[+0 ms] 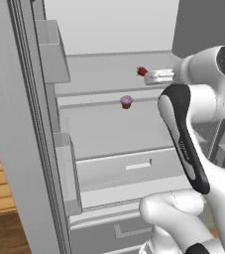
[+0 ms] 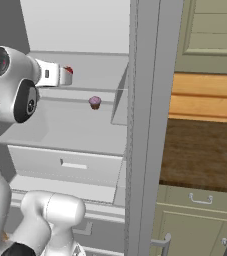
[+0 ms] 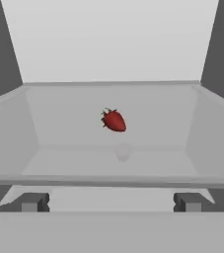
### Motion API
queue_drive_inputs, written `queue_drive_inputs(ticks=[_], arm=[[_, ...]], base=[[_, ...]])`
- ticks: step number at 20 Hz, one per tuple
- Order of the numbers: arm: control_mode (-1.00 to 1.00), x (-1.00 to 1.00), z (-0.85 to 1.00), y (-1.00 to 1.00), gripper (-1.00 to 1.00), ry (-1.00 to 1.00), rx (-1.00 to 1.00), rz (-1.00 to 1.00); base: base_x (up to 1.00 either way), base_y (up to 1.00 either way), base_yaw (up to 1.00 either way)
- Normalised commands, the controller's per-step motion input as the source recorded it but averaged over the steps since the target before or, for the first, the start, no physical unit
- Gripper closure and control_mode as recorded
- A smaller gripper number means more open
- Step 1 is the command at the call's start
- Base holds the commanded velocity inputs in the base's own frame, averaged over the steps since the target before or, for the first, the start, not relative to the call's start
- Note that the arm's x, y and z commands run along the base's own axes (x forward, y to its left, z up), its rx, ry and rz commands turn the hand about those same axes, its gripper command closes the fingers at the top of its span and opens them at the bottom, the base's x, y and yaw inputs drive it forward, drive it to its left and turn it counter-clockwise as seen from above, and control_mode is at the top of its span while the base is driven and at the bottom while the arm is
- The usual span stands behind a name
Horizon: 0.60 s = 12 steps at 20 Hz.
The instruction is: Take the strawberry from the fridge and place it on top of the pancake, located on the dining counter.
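The strawberry (image 3: 114,120) is seen on an upper shelf (image 3: 108,163) inside the fridge (image 1: 20,124), just beyond the gripper (image 3: 111,201). The gripper is spread wide, nothing grasped. A cupcake (image 1: 126,102) is parked one shelf lower.

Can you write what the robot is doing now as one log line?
stage: reaching into fridge | gripper: open, holding nothing | strawberry: on shelf, ahead of fingers, untouched | cupcake: shelf below

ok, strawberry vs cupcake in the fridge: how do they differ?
Colour: the strawberry is dark red with a darker leafy tip; the cupcake has pink-purple frosting on a brownish base.
Shelf: the strawberry is on the upper shelf, the cupcake on the one below.
Gripper: the open gripper faces the strawberry; the cupcake sits lower, away from it.
Both are small and inside the fridge.
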Motion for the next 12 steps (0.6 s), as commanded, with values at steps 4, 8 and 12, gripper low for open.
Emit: queue_drive_inputs(ticks=[4, 8, 12], arm=[[-1.00, 0.90, 0.00, 0.00, -1.00, 0.00, 0.00, 0.00], [-1.00, 0.89, -0.01, -0.06, -1.00, 0.11, 0.00, 0.00], [-1.00, 0.82, -0.11, 0.00, -1.00, 0.01, -0.01, 0.00]], base=[[0.00, 0.00, 0.00], [0.00, 0.00, 0.00], [0.00, 0.00, 0.00]])
